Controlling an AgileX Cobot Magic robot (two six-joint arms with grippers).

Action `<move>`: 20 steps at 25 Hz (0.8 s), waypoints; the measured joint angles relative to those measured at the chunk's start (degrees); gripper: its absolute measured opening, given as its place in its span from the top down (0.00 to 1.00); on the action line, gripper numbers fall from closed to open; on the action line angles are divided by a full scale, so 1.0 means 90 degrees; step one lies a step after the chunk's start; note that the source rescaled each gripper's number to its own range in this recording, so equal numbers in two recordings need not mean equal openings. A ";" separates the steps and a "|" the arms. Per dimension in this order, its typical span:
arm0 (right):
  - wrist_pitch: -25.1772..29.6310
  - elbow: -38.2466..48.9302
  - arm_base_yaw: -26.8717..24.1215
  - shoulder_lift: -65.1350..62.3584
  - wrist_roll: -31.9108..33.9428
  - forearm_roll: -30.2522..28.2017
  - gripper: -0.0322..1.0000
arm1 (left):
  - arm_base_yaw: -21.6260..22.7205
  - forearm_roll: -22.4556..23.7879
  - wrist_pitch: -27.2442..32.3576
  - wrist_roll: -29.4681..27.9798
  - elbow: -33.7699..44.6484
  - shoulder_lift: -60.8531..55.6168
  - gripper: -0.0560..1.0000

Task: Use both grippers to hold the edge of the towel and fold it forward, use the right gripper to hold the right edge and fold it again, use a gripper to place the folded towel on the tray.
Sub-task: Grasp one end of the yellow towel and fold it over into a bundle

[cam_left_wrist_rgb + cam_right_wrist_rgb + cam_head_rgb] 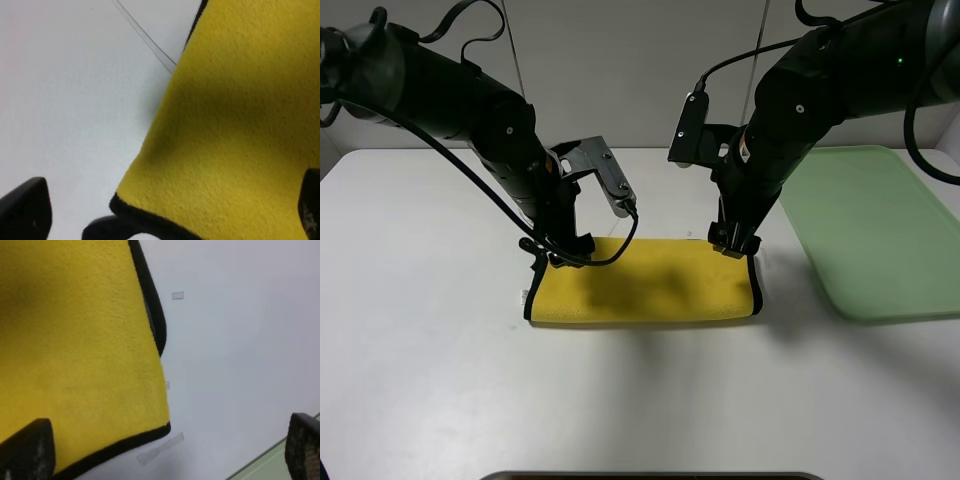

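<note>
The yellow towel (640, 295) lies folded in half as a long flat strip on the white table, its black piped edge (757, 290) running down the right end. My left gripper (560, 255) stands over the strip's far left corner. In the left wrist view its fingers (25, 210) are wide apart, open, with the yellow corner and black trim (145, 220) lying flat between them. My right gripper (735, 243) hovers at the far right corner, open too; its fingers (25, 450) stand far apart over the cloth (75, 355). The pale green tray (870, 230) sits to the right.
A dark object's edge (650, 476) shows at the table's front. Small bits of clear tape (160, 449) stick to the table by the towel's right corner. A pale wall closes the back of the table.
</note>
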 joint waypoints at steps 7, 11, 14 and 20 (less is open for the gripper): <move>0.0003 0.0000 0.0000 0.0000 0.0012 -0.0021 0.00 | 0.0000 0.0000 0.0000 0.0000 0.0000 0.0000 0.00; 0.0219 0.0000 0.0000 -0.0047 0.0062 -0.0028 0.00 | 0.0000 0.0000 0.0322 0.0000 0.0000 -0.0104 0.00; 0.0357 0.0000 0.0000 -0.0246 0.0397 -0.0014 0.00 | 0.0000 -0.0006 0.0881 0.0000 0.0000 -0.0478 0.00; 0.0761 0.0000 0.0000 -0.0862 0.1353 0.0246 0.00 | 0.0000 -0.0006 0.1804 -0.0216 0.0003 -0.1465 0.00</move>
